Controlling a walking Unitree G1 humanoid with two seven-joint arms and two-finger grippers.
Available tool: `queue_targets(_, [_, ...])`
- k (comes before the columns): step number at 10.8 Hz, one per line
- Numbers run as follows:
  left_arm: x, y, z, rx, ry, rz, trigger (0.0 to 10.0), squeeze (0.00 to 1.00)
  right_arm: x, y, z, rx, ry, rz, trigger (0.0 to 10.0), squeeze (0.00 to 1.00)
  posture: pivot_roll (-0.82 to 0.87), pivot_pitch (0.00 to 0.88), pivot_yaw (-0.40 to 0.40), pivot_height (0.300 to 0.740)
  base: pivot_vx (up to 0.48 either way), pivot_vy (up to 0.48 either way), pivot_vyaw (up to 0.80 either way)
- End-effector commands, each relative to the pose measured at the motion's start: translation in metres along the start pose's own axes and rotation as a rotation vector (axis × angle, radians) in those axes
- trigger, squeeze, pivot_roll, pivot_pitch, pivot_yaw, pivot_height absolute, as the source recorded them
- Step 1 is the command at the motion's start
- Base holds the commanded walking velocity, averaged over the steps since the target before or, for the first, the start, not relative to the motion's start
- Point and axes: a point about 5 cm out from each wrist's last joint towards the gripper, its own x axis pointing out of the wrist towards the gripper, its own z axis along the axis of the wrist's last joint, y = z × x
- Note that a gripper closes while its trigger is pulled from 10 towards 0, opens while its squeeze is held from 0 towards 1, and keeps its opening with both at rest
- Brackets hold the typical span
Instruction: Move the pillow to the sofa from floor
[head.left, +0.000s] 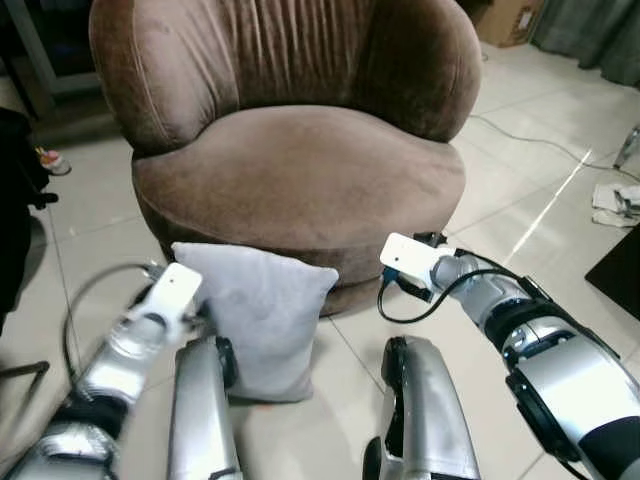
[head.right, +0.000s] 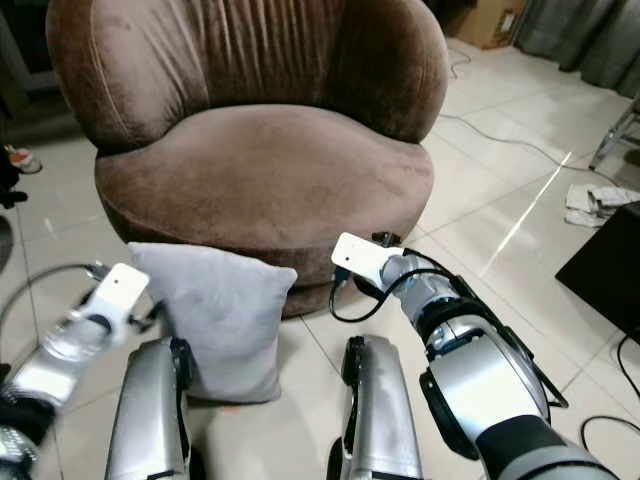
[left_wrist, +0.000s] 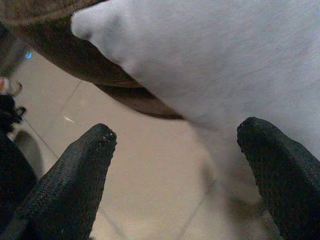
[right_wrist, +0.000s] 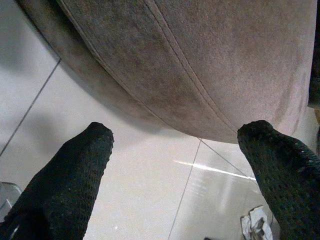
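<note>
I see the grey pillow (head.left: 258, 315) upright on the floor (head.left: 90, 240), leaning against the brown sofa (head.left: 300, 180). My left gripper (left_wrist: 175, 150) is spread, the pillow just ahead of its fingers. My right gripper (right_wrist: 175, 150) is spread too, facing the sofa's base.

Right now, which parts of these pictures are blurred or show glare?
Left eye view: the left gripper and its arm are motion-blurred beside the light grey fabric pillow; a bright glare streak crosses the glossy tiled floor. Left wrist view: the pillow looks soft.
</note>
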Motion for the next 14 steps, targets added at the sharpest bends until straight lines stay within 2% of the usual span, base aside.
queue_targets(1, [0.003,-0.002,0.009,0.057,-0.02,-0.04,10.0,0.0,0.0,0.003,-0.006,0.005,0.006,0.005,10.0,0.0,-0.04,0.0,-0.061,0.411,0.0,0.0,0.0])
queue_targets(2, [0.007,0.007,0.016,0.18,-0.004,-0.038,10.0,0.0,-0.001,0.005,-0.009,0.007,0.009,0.009,10.0,0.0,-0.05,0.0,-0.056,0.411,0.0,0.0,0.0])
queue_targets(4, [0.008,0.016,0.023,0.205,-0.013,-0.015,10.0,0.0,-0.001,0.005,-0.012,0.001,0.014,0.012,10.0,0.0,-0.06,0.0,-0.051,0.411,0.0,0.0,0.0])
queue_targets(5, [0.009,0.026,0.032,0.24,-0.03,0.012,10.0,0.0,-0.002,0.005,-0.016,-0.001,0.02,0.013,10.0,0.0,-0.08,0.0,-0.047,0.411,0.0,0.0,0.0])
queue_targets(6, [0.009,0.032,0.037,0.223,-0.043,0.039,10.0,0.0,-0.003,0.007,-0.02,-0.001,0.026,0.014,10.0,0.0,-0.08,0.0,-0.046,0.411,0.0,0.0,0.0])
queue_targets(7, [0.01,0.032,0.042,0.187,-0.063,0.039,10.0,0.0,-0.003,0.008,-0.022,0.001,0.029,0.018,10.0,0.0,-0.08,0.0,-0.048,0.411,0.0,0.0,0.0])
queue_targets(11, [0.019,0.01,0.057,0.282,-0.056,-0.064,10.0,0.0,-0.001,0.014,-0.017,0.017,0.001,0.031,10.0,0.0,-0.09,0.0,-0.04,0.411,0.0,0.0,0.0])
queue_targets(13, [0.02,0.009,0.058,0.294,-0.047,-0.061,10.0,0.0,0.002,0.021,-0.008,0.059,-0.032,0.051,10.0,0.0,-0.09,0.0,-0.037,0.411,0.0,0.0,0.0])
queue_targets(14, [0.02,0.009,0.058,0.298,-0.046,-0.06,10.0,0.0,0.002,0.022,-0.011,0.119,-0.024,0.049,10.0,0.0,-0.1,0.0,-0.036,0.411,0.0,0.0,0.0])
